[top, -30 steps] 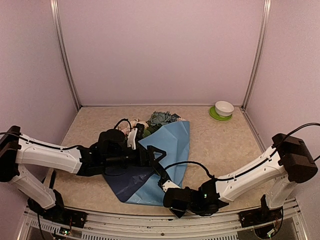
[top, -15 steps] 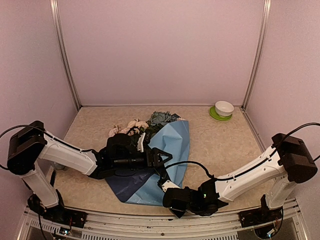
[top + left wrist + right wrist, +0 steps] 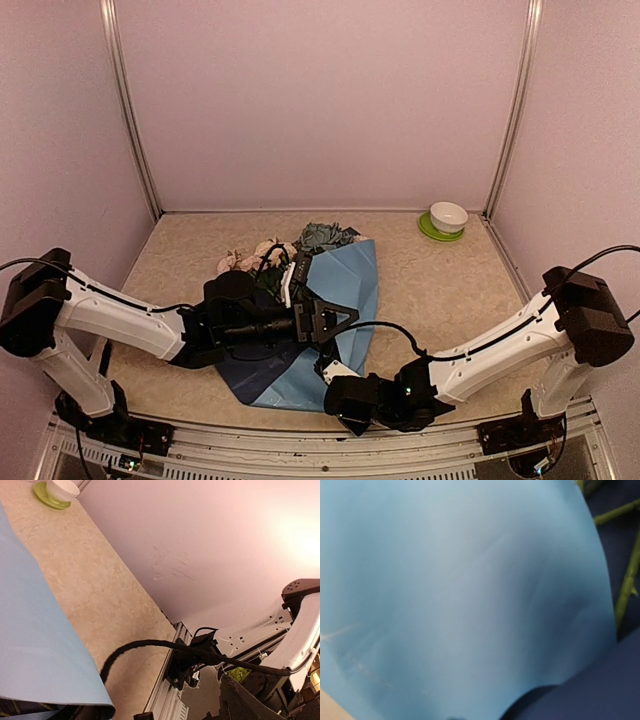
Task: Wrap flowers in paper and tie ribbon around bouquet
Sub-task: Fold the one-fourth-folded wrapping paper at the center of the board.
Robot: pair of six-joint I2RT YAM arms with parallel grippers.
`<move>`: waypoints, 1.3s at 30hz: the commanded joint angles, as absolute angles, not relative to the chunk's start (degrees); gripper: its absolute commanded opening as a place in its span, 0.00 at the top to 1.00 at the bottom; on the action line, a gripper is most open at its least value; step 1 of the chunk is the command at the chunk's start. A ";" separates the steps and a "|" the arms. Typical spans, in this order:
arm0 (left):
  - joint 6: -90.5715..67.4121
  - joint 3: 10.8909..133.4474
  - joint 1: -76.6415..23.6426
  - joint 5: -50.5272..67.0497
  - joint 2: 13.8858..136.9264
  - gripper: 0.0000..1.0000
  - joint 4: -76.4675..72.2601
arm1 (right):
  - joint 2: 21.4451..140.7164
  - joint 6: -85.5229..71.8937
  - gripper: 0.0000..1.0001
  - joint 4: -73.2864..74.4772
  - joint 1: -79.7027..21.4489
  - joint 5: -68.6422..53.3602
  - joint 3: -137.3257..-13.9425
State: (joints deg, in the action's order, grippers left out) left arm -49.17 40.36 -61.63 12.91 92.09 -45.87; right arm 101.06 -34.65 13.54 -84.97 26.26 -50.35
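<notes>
One smooth blue paper sheet [image 3: 460, 595] curves over thin green flower stems [image 3: 626, 585].

You are looking at the paper [image 3: 350, 280] showing plain light blue on its upper face, while its other side is showing dark navy at the near left. The flowers [image 3: 320, 238] are showing pale pink blooms on the left and dusty blue-grey ones on the right, and their stems are reading green against the navy in the right wrist view. The table [image 3: 450, 300] is showing a mottled beige, stone-like pattern. You are seeing a white bowl [image 3: 449, 214] on a lime-green saucer [image 3: 430, 231]. Both arms [image 3: 110, 315] are showing white shells with black joints, the cable [image 3: 150, 647] is reading black, and the walls [image 3: 320, 100] are glowing pale pinkish lilac.
</notes>
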 commanded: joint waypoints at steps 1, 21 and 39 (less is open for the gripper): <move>-44.72 38.77 -64.14 4.25 87.82 0.24 -44.70 | 106.27 -34.03 0.76 21.73 -84.51 24.30 -48.06; -43.92 40.33 -58.63 2.98 94.20 1.00 -30.19 | 104.50 -33.17 0.69 23.99 -84.55 25.58 -48.70; -43.71 36.44 -55.17 7.25 104.55 1.00 -36.28 | 80.02 -16.22 0.00 22.30 -86.16 4.51 -46.39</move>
